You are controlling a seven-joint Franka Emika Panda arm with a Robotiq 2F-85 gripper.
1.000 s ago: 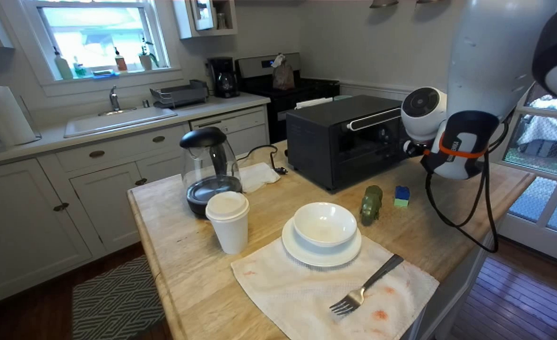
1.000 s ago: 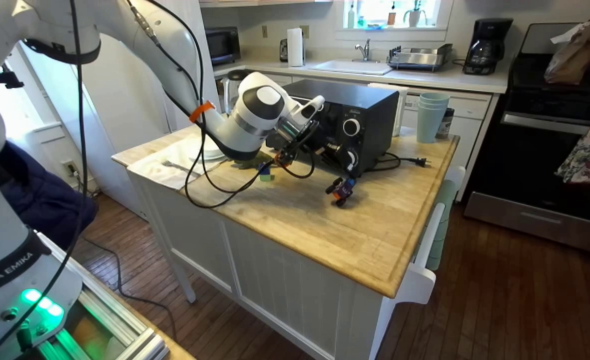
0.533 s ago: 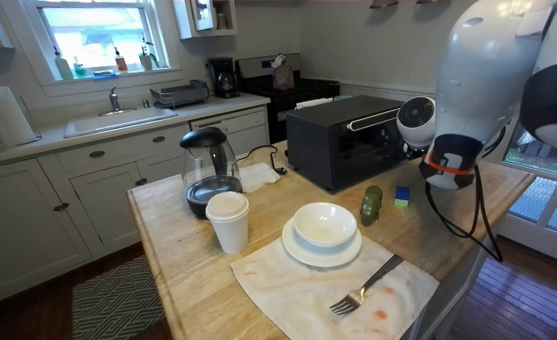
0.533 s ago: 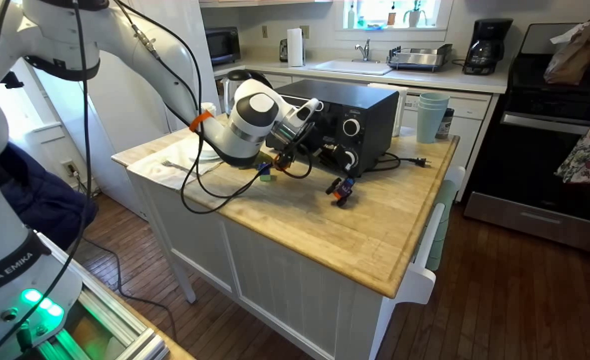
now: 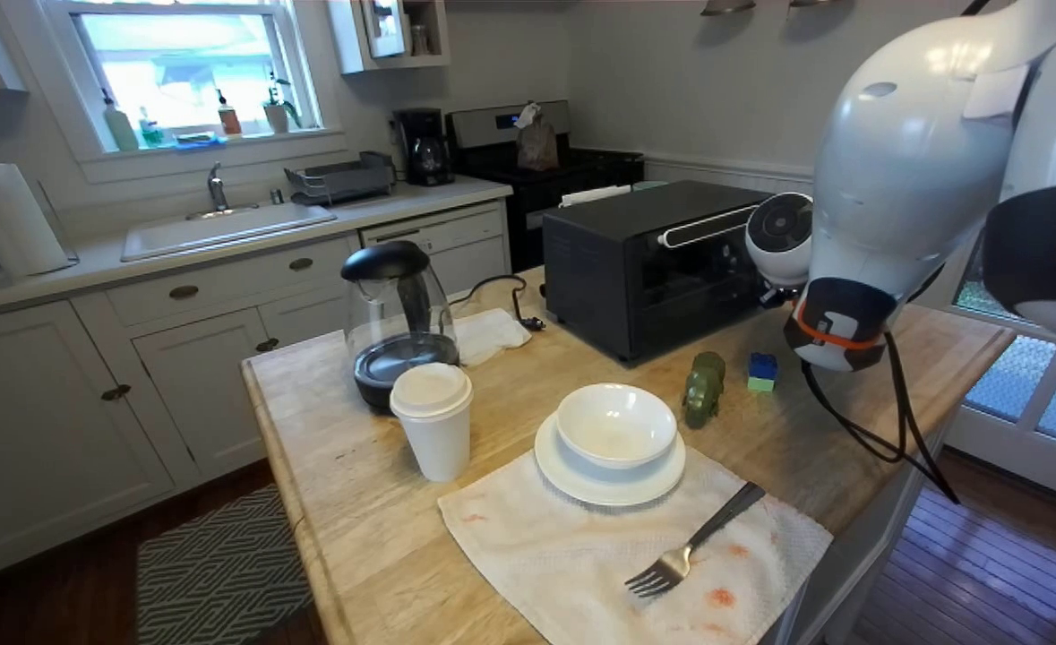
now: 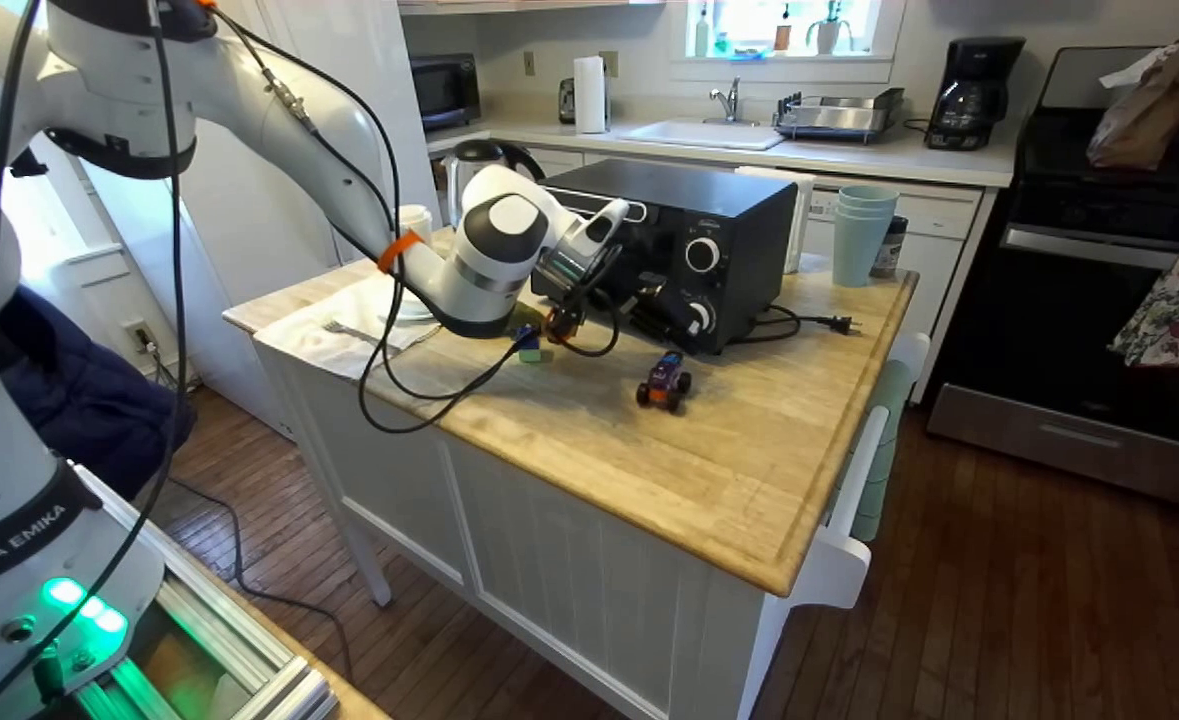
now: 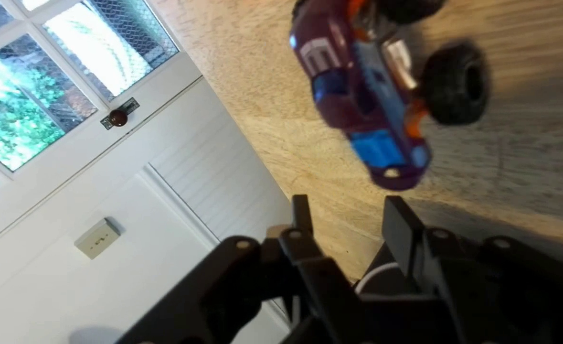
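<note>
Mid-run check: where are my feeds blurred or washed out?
Wrist view: toy truck somewhat blurred, door glass partly overexposed; both exterior views: window washed out by daylight; in an exterior view, green lights flare nearly white.

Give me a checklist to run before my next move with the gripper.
1. Gripper open: ok, nothing held between its fingers.
2. Toy truck upright on the tabletop: ok.
3. Toy truck clear of the fingers: cannot tell; they come close in the wrist view.
4. Arm clear of the toaster oven: cannot tell; the arm overlaps it in both exterior views.
5. Arm clear of the blue-and-green block: ok, a gap shows in an exterior view.
</note>
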